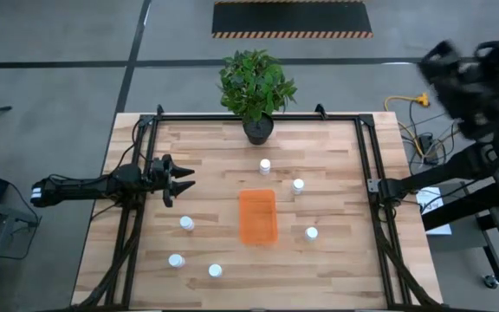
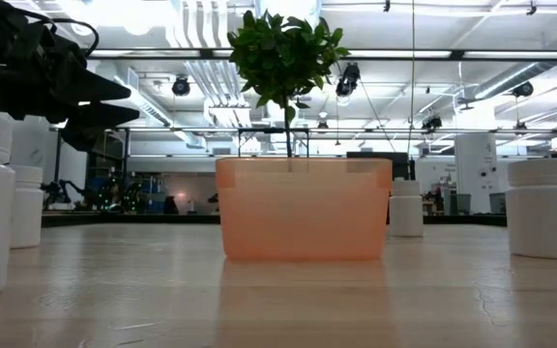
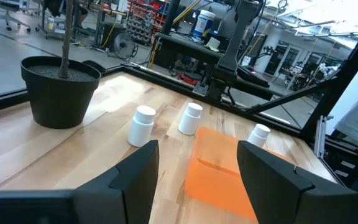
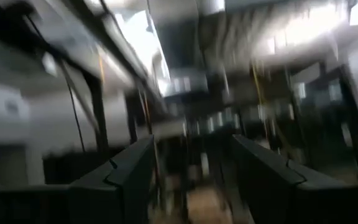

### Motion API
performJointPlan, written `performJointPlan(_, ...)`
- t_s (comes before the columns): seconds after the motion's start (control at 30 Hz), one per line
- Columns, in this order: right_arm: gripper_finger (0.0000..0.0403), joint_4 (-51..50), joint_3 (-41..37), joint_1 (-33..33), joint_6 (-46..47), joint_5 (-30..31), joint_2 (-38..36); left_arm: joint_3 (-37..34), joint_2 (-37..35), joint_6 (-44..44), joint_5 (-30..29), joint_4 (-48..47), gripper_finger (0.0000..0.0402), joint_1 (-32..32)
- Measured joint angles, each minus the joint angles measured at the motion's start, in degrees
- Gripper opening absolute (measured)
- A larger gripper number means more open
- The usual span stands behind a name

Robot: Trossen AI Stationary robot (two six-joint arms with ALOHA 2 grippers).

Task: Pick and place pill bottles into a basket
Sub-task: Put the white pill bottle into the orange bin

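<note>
The orange basket (image 1: pixel 258 217) stands empty on the wooden table's middle; it also shows in the low view (image 2: pixel 303 208) and the left wrist view (image 3: pixel 229 174). Several white pill bottles stand upright on the table around it: two beyond it (image 1: pixel 265 165) (image 1: pixel 298 185), one at its right (image 1: pixel 312 233), three at its near left (image 1: pixel 186 224) (image 1: pixel 176 260) (image 1: pixel 215 271). My left gripper (image 1: pixel 184 180) is open and empty above the table's left part, pointing toward the basket (image 3: pixel 197 152). My right gripper (image 4: pixel 191 177) is open and empty; its arm (image 1: pixel 475 74) is raised beyond the table's far right corner.
A dark pot with a green plant (image 1: pixel 258 128) stands at the table's far edge, behind the basket. Black frame rails run along the table's left and right sides (image 1: pixel 366 186). Bare wood lies between my left gripper and the basket.
</note>
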Motion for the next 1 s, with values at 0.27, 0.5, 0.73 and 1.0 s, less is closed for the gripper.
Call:
performJointPlan(0.27, 0.0203, -23.05, 3.65, -0.02, 3.45, -2.26, 4.46, 0.00, 0.00, 0.00, 0.00, -0.01, 0.0200, -0.01)
performJointPlan(0.5, 0.0203, -34.37, 1.06, 0.01, 3.45, -14.85, 8.38, 0.00, 0.00, 0.00, -0.01, 0.00, 0.0200, -0.01)
performJointPlan(0.73, 0.0203, -44.12, -3.51, 1.21, 4.10, -29.01, 13.17, 0.00, 0.00, 0.00, 0.00, 0.00, 0.0200, 0.01)
performJointPlan(1.0, 0.0203, -50.85, -13.77, 5.72, 3.16, -29.56, 16.69, 0.00, 0.00, 0.00, 0.02, 0.00, 0.0200, -0.02)
